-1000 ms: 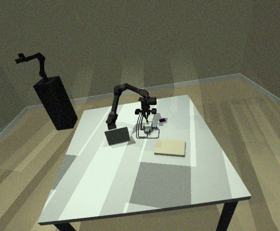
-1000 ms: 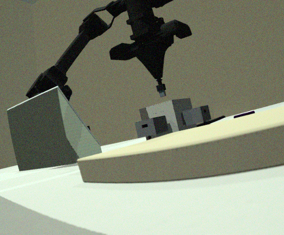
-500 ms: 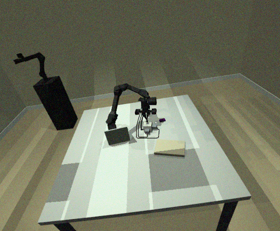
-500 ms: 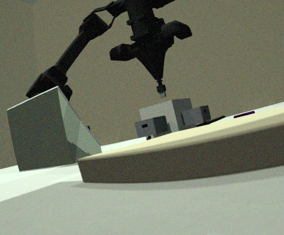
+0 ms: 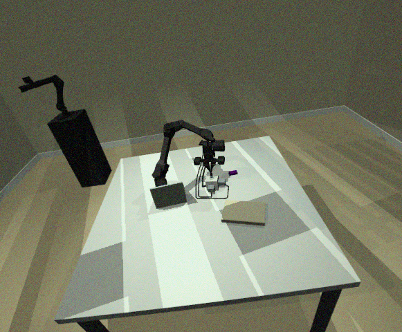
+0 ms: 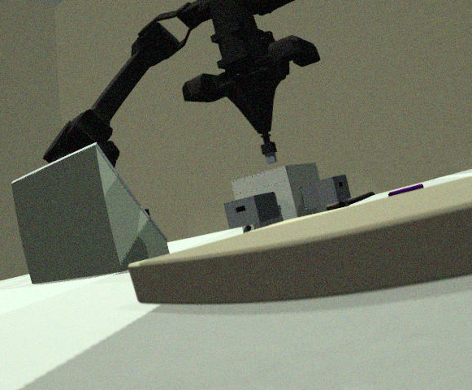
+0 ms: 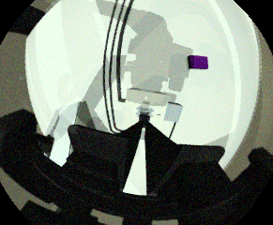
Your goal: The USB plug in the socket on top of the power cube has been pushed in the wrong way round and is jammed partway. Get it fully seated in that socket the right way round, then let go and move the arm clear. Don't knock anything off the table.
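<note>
Gripping USB plug [image 6: 270, 154], end effector [image 6: 266, 135] [image 7: 144, 124] points it down, above power cube [image 5: 211, 180] [image 6: 265, 184] [image 7: 147, 97].

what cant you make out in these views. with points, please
- Socket on top of the cube [image 5: 212, 179] [image 6: 265, 182] [image 7: 147, 96]: exterior looks from too low; in the wrist view the plug and fingertips crowd it.
- Which way round the plug [image 6: 270, 153] is: too small and dark in exterior.
- Hand's [image 5: 211, 174] [image 6: 266, 135] [image 7: 144, 123] upper part: cut off by exterior's top edge.
- Purple block's [image 5: 232, 172] [image 6: 405, 190] [image 7: 198, 62] markings, if any: too blurred in top.
</note>
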You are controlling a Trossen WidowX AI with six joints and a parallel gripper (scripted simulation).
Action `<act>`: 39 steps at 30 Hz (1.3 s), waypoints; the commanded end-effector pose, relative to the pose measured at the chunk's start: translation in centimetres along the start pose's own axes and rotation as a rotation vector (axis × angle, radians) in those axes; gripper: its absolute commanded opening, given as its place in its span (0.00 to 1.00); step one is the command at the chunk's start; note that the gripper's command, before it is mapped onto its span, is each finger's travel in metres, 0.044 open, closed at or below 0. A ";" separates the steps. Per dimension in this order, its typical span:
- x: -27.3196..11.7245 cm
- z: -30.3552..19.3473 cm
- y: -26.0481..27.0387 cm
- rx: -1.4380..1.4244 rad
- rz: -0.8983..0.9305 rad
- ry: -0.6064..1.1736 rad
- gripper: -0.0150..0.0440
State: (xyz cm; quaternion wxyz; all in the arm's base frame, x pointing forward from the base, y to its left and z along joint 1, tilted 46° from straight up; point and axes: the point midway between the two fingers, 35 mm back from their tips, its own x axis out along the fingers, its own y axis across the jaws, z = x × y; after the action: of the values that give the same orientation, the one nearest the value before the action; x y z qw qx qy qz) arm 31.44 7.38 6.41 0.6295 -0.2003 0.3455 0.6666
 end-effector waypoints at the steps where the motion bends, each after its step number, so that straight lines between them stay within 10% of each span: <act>1: 0.1 0.0 0.0 0.002 0.000 -0.006 0.25; 39: 0.5 0.1 -0.1 -0.003 0.000 -0.006 0.25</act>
State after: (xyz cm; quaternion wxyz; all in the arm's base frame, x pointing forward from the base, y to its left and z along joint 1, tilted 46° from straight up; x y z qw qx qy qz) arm 31.41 7.73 6.09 0.6289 -0.2024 0.3432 0.6677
